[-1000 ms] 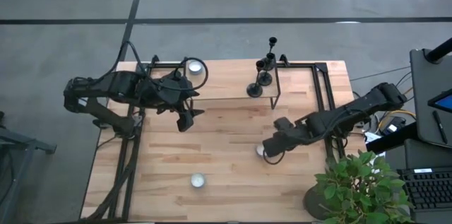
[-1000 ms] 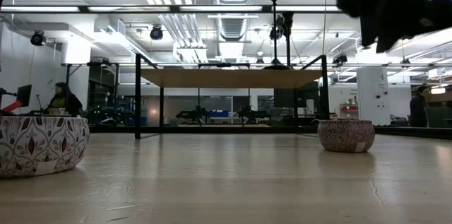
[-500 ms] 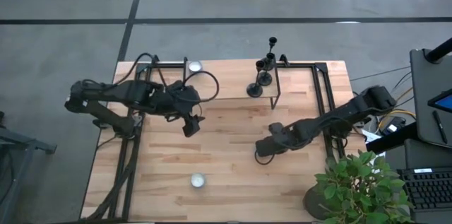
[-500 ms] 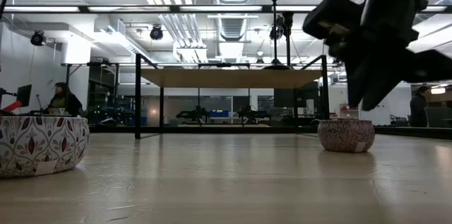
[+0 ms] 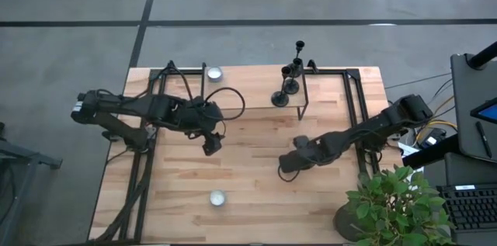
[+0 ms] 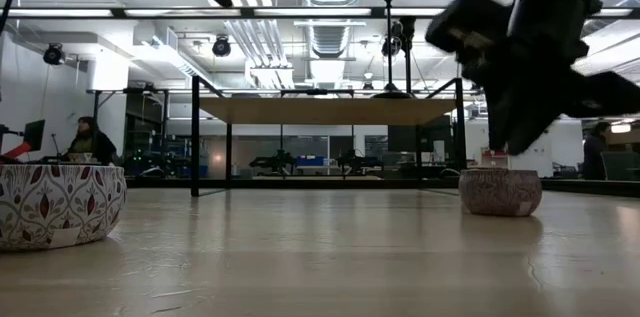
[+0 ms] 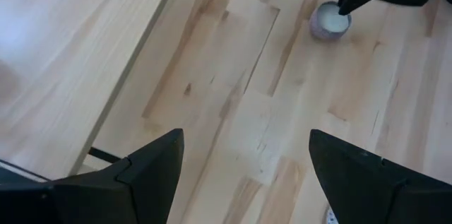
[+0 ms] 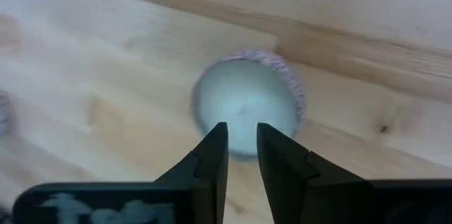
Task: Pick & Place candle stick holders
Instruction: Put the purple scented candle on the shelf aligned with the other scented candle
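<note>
The right claw [image 8: 242,143] is held low over a small white candle [image 8: 247,104] on the desk [image 5: 248,176], its fingers nearly together and gripping nothing. The left claw [image 7: 244,174] is spread wide above bare wood. The three black candle stick holders [image 5: 289,83] are kept on the raised shelf [image 5: 256,91], well apart from both claws.

My two arms are matte black, built of jointed segments with black cables looping off them. My left gripper [image 7: 240,174] has broad wedge-shaped fingers; my right gripper [image 8: 241,155] has slim tapered fingers above a block with pale worn markings.
</note>
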Controlling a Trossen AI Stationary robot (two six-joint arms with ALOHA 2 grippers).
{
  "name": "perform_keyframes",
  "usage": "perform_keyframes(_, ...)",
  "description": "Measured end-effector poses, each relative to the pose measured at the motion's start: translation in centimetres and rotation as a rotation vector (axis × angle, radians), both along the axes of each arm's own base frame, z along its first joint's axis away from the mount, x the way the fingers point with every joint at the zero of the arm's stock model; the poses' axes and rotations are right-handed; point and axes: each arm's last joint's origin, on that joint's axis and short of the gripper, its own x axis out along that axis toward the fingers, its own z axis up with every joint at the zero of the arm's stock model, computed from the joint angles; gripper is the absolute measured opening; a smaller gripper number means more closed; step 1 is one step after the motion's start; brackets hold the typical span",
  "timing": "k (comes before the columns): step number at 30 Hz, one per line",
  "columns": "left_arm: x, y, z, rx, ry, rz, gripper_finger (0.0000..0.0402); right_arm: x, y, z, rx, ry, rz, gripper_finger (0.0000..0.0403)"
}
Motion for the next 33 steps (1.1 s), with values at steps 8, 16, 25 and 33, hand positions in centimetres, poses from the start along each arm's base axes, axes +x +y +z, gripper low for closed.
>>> perform_keyframes(8,0.4,-0.1,0.2,-0.005,-0.048,-0.007,0.0300,-1.0,-0.4,0.7,-0.041,0.044,0.001,0.0059)
perform_keyframes(16,0.5,-0.1,0.3,-0.005,-0.062,-0.010,0.0300,-1.2,-0.6,0.2,-0.052,0.065,-0.002,0.0063)
perform_keyframes(25,0.5,-0.1,0.3,-0.004,-0.061,-0.010,0.0300,-1.5,-1.0,-0.6,-0.063,0.070,-0.002,0.0063)
perform_keyframes(33,0.5,-0.1,0.3,-0.003,-0.060,-0.012,0.0300,-1.1,-0.9,-0.6,-0.066,0.026,0.005,0.0063)
